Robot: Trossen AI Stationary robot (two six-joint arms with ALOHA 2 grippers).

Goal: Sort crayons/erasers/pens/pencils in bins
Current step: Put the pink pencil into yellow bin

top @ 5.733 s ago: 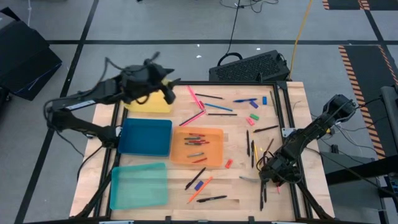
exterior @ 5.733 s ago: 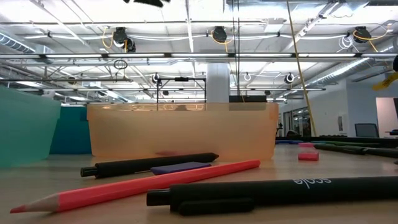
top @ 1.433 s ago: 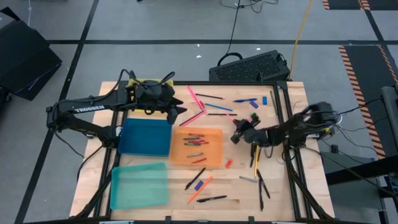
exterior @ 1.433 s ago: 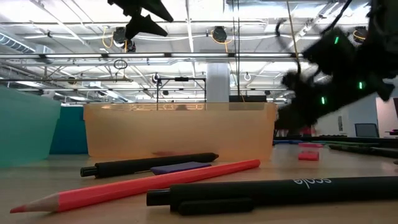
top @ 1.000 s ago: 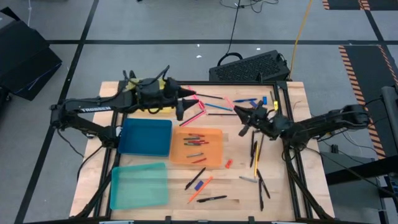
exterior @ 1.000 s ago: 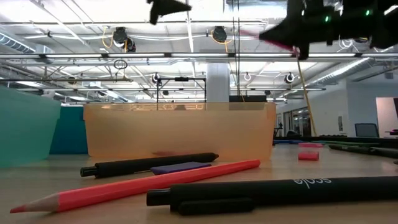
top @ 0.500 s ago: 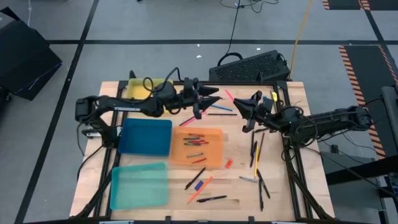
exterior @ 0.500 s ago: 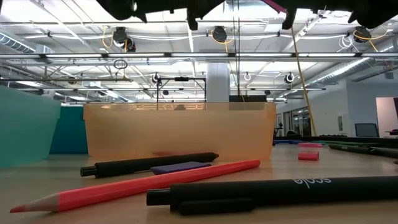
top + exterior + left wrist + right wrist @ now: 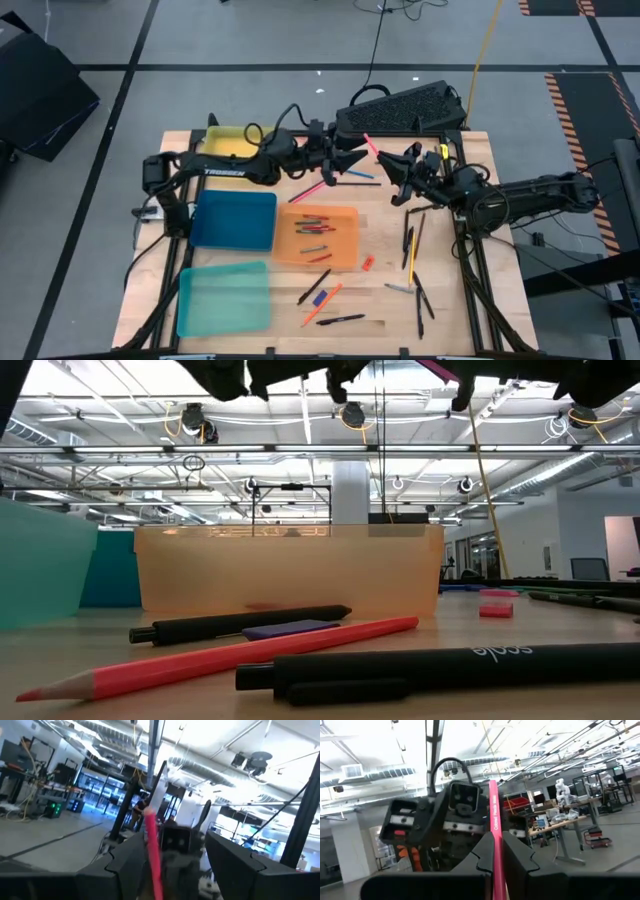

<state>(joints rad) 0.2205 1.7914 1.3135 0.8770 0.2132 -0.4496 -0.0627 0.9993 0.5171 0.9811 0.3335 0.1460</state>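
High view: right gripper (image 9: pixel 400 165) clenches a pink pencil (image 9: pixel 371 148), passing it to the spread left gripper (image 9: pixel 345 160) at 9 o'clock.

Four bins sit left of centre in the high view: one yellow bin (image 9: pixel 232 143), one dark blue bin (image 9: pixel 235 219), one orange bin (image 9: pixel 344 240) and one teal bin (image 9: pixel 222 297). There are two grippers, the left gripper (image 9: pixel 352 158) and the right gripper (image 9: pixel 400 168), and one pink pencil (image 9: pixel 369 146) in the air between them. One black case lies at the top. One red eraser (image 9: pixel 367 263) lies beside the orange bin. The crayons (image 9: pixel 313 228) inside it number about six, too small to count exactly. The low view shows two black pens (image 9: pixel 240 625), one red pencil (image 9: pixel 220 660) and one pink eraser (image 9: pixel 494 611).
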